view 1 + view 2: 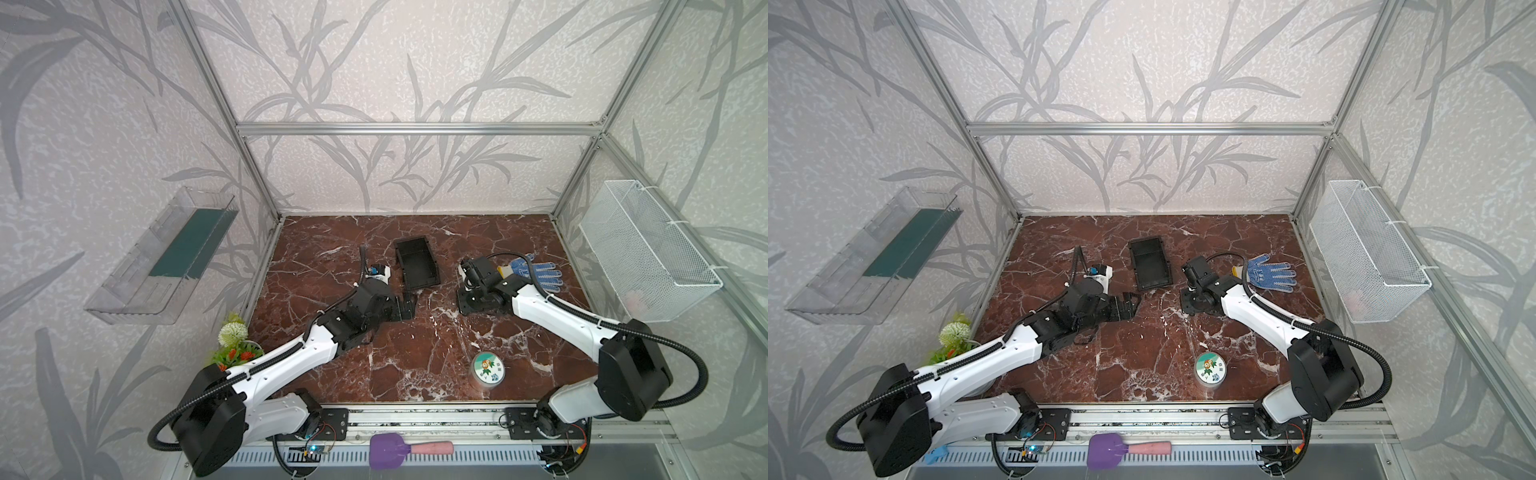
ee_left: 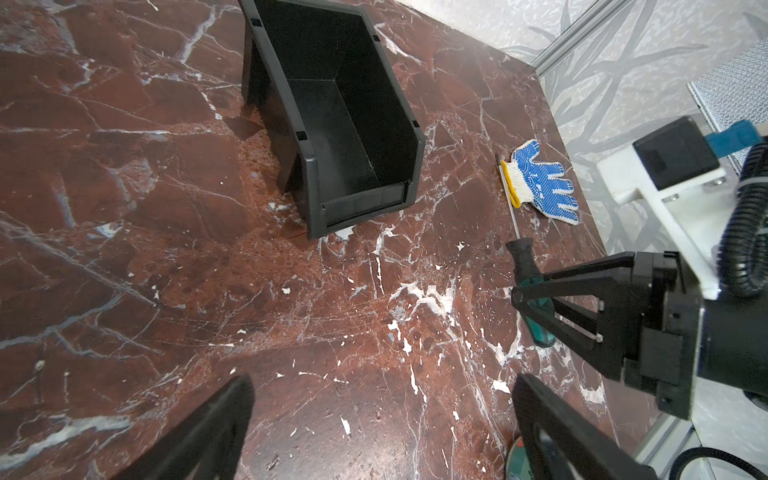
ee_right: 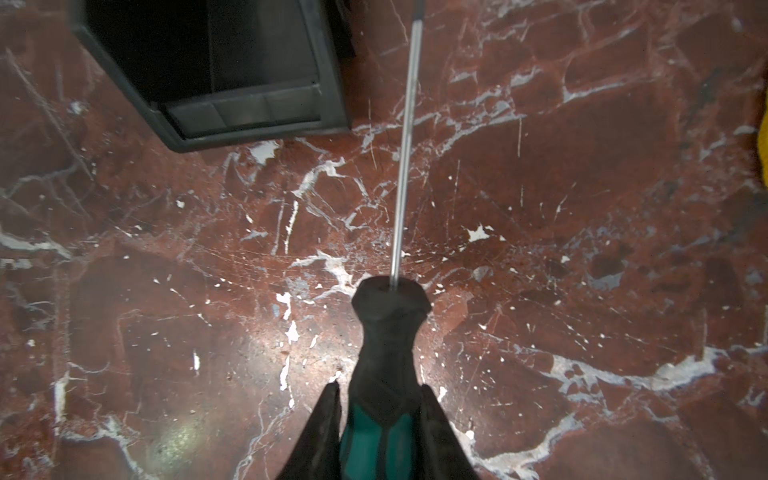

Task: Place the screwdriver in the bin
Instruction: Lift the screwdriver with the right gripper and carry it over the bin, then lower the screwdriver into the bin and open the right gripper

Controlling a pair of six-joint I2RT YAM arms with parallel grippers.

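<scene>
Now the right gripper (image 3: 380,399) is clamped on the green-and-black handle of the screwdriver (image 3: 386,324), which is low at the marble table (image 2: 166,249) and outside the bin (image 2: 374,95). Its thin shaft ends beside the bin. Meanwhile the left gripper (image 2: 384,384) hangs near the bin with its jaws wide apart.

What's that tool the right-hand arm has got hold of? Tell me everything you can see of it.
A small screwdriver: chunky handle, black at the front, dark green behind, and a long, thin, shiny metal shaft. The right gripper is shut on the green part, a finger on each side. It lies roughly level, low over the marble table; whether it touches is unclear. The shaft runs beside the black bin, outside it, its tip well away from the blue glove.
</scene>
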